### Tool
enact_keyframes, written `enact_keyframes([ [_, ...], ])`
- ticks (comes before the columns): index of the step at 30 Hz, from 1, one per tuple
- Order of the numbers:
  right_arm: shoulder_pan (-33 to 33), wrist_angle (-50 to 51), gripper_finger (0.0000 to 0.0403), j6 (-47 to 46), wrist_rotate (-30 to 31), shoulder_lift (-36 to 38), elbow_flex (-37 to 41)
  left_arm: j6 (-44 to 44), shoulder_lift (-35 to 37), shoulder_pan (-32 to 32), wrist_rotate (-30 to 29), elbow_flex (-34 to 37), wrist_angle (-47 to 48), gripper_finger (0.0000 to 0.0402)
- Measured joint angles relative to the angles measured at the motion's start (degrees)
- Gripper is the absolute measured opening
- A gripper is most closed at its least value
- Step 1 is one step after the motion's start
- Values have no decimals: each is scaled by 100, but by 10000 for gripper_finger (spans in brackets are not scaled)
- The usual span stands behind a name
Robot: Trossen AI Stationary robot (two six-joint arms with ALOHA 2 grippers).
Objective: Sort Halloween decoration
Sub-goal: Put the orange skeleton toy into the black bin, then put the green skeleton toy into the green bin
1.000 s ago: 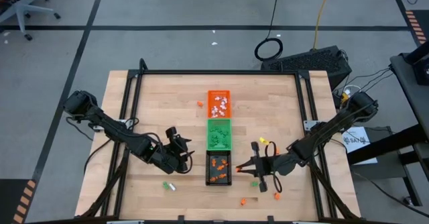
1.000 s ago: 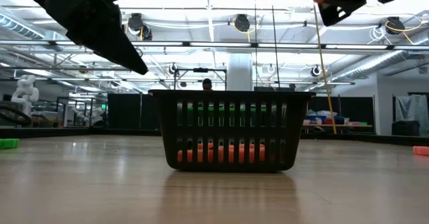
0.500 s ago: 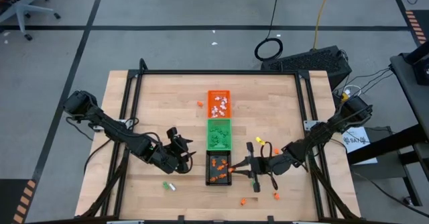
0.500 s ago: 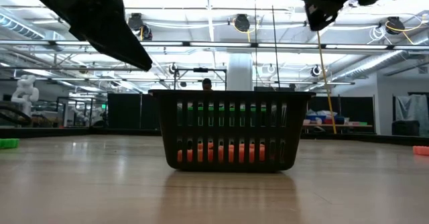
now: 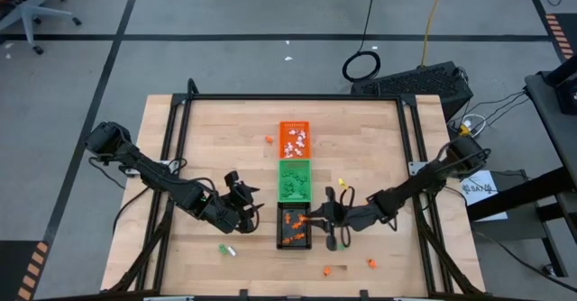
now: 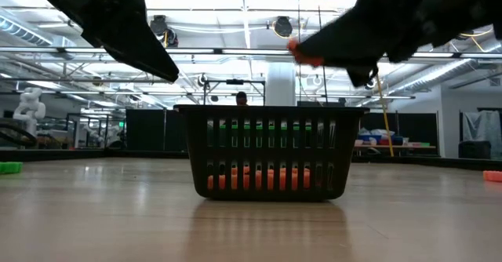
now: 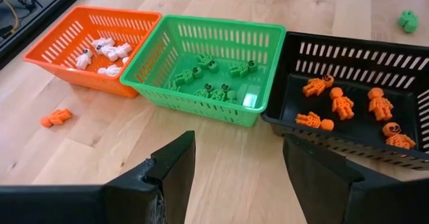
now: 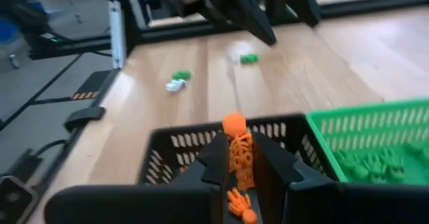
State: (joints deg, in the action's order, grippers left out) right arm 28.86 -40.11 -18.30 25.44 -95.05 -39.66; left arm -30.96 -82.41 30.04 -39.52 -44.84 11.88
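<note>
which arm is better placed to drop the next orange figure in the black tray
Right. The right claw is shut on a small orange plastic skeleton figure at the rim of the black slotted plastic tray. The left claw is open, empty, beside the trays.

We see the wooden desk (image 5: 216, 139) bearing three trays in a row, orange (image 5: 294, 139), green (image 5: 294, 179) and black (image 5: 294, 226), with loose trinkets (image 5: 225, 248) scattered beside them.
</note>
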Motion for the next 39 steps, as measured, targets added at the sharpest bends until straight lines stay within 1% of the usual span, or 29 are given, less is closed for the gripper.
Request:
enact_keyframes([
  [5, -79, 9, 34, -181, -11, -428, -199, 4, 0, -1, -48, 0, -32, 223],
  [10, -92, 158, 43, 97, 6, -807, -579, 20, 1, -1, -62, 0, -44, 223],
  [13, -104, 383, 62, 217, 10, -843, -756, 20, 2, -2, -62, 0, -46, 223],
  [19, -111, 1112, 117, 271, 6, -849, -1040, 17, -2, -2, -63, 0, -88, 223],
  [22, -110, 1238, 139, 466, 4, -846, -1068, 22, -59, 0, -69, 0, -90, 223],
  [24, -109, 1472, 150, 577, -19, -727, -1068, 20, -121, -2, -81, 0, -96, 223],
  [27, -62, 1999, 160, 987, -12, -333, -1066, -31, -218, -1, -98, 2, -38, 223],
  [29, -28, 2340, 164, 1296, -16, -8, -1066, -182, -298, -1, -108, 2, -30, 223],
  [31, -20, 2663, 164, 1627, -18, 325, -1066, -477, -314, 1, -82, 2, 209, 223],
  [32, -23, 2790, 164, 1768, -17, 491, -1066, -720, -307, 4, 44, 2, 346, 223],
  [35, -28, 3207, 163, 2164, 1, 884, -1064, -1696, -280, 17, 767, -7, 1062, 223],
  [39, -107, 3717, 160, 2449, -3, 1056, -1062, -2963, -238, 164, 1634, -50, 2066, 223],
])
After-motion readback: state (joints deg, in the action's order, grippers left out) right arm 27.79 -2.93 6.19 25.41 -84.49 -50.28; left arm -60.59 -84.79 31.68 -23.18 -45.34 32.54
